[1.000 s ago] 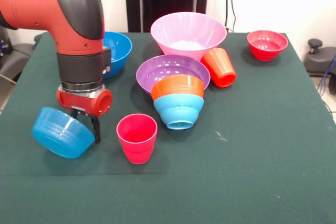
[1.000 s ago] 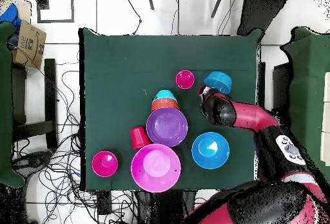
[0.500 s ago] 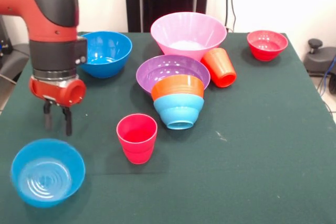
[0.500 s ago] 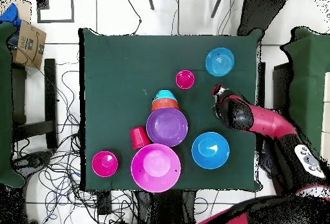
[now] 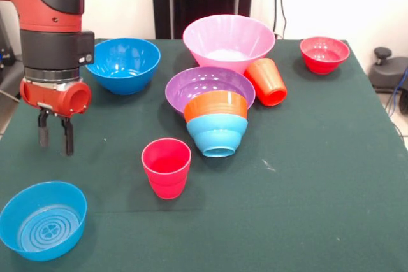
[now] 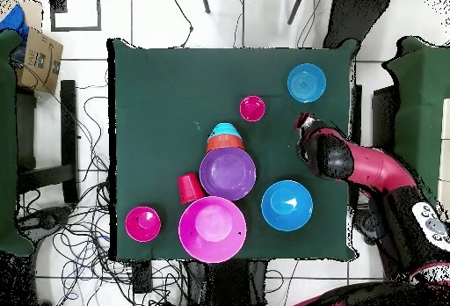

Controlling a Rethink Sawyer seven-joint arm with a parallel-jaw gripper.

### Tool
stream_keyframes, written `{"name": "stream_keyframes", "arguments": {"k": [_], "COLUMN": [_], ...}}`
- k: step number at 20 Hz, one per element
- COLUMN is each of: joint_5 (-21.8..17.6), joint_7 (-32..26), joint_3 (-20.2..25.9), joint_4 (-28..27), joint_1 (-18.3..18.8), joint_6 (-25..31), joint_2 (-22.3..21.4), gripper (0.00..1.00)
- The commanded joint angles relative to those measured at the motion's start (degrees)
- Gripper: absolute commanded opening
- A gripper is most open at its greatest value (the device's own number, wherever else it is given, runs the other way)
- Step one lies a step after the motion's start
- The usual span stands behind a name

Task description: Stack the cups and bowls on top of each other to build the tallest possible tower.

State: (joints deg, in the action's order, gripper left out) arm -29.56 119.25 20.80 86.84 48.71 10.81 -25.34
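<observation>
Small blue bowl [image 5: 43,228] sits upright on the green tabletop [image 5: 306,176], at the near-left corner in the front view, well left of the pinkish-red cup [image 5: 166,167]. Gripper [image 5: 54,133] hangs above and behind that bowl, clear of it; its two fingers [image 5: 67,137] point down, wide open, holding nothing. Deep blue bowl [image 5: 123,64] stands behind and left of the cup. The cup stands upright, mouth up. Just right of it and behind, the orange bowl [image 5: 216,104] lies nested in the light-blue bowl [image 5: 217,134], the pair tipped on its side against the purple bowl [image 5: 209,89]; actual contact appears likely but is not certain. Large pink bowl [image 5: 229,42] stands behind these. Orange-red cup [image 5: 268,81] lies on its side, right of the purple bowl. Small red bowl [image 5: 324,53] stands farthest right.
</observation>
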Motion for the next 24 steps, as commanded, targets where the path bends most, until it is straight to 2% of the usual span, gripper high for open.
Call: {"name": "stream_keyframes", "arguments": {"k": [1, 5, 8, 16, 24], "joint_5": [-3.09, -5.18, -5.32, -4.37, -4.93], "joint_7": [-7.56, -8.48, -6.57, -5.87, -4.54], "joint_3": [6.46, 7.51, 6.90, 8.50, 7.14], "joint_4": [3.09, 2.31, 1.89, 1.05, -2.62], "joint_1": [-0.50, -0.42, -1.68, -1.16, -2.89], "joint_6": [5.48, 3.53, 2.00, 2.21, 0.83], "joint_2": [2.38, 2.92, 3.20, 4.49, 6.25], "gripper": [1.00, 1.00, 1.00, 1.00, 1.00]}}
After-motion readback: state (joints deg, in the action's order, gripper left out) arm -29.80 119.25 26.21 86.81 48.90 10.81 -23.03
